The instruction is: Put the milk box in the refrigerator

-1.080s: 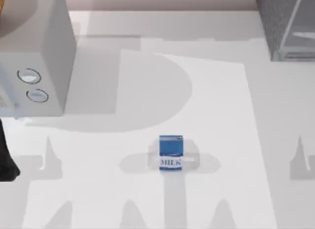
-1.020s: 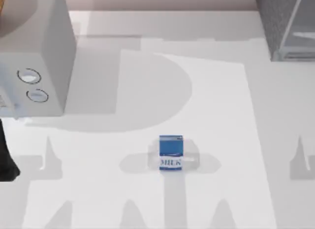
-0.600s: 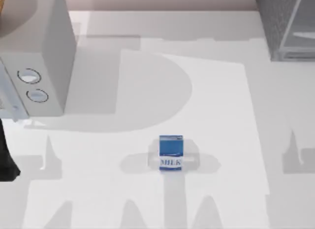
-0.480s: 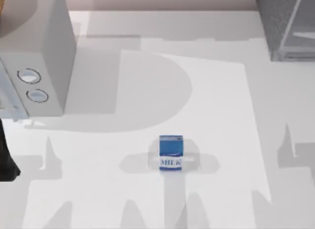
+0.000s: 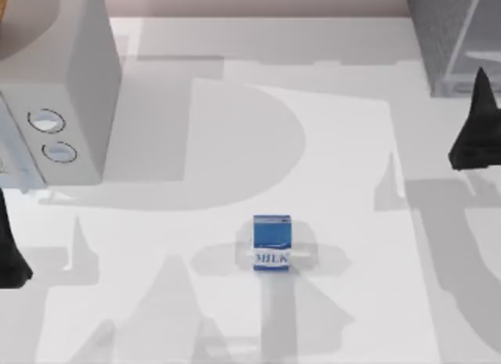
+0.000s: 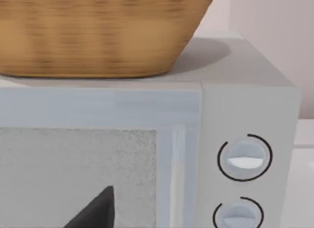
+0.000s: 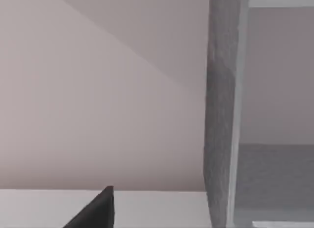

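the milk box (image 5: 272,243) stands upright on the table (image 5: 344,301), near the middle front, untouched. the right gripper (image 5: 475,129) hangs at the right edge beside the refrigerator (image 5: 454,35); whether it is open cannot be told. the left gripper (image 5: 12,250) sits at the left edge below the microwave (image 5: 55,82), state likewise unclear. step in hand: approach. next move: reach the carton and grasp it.

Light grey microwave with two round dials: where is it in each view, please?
Top view: light grey microwave at the table's left edge.
Left wrist view: its front, close up, under a woven basket.
Right wrist view: faces the dark grey refrigerator instead.
Shared landmark: two round dials.
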Available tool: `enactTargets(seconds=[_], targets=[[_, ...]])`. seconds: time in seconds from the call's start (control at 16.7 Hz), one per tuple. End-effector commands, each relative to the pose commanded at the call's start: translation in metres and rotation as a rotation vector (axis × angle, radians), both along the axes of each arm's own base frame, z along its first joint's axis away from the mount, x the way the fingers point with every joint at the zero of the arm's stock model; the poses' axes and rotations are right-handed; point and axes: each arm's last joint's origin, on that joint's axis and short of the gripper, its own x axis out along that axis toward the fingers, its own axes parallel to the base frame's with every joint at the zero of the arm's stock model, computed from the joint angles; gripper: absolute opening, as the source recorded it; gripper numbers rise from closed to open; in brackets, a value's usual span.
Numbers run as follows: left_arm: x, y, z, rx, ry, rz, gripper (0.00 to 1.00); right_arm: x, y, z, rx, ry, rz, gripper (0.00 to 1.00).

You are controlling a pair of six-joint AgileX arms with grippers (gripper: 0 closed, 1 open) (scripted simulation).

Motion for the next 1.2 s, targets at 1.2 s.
enactTargets(seconds=[1.2], targets=[[0.0, 0.0, 0.0, 0.0, 0.0, 0.0, 1.0, -0.043, 0.225, -0.223, -0.014, 0.06, -0.043, 1.0]])
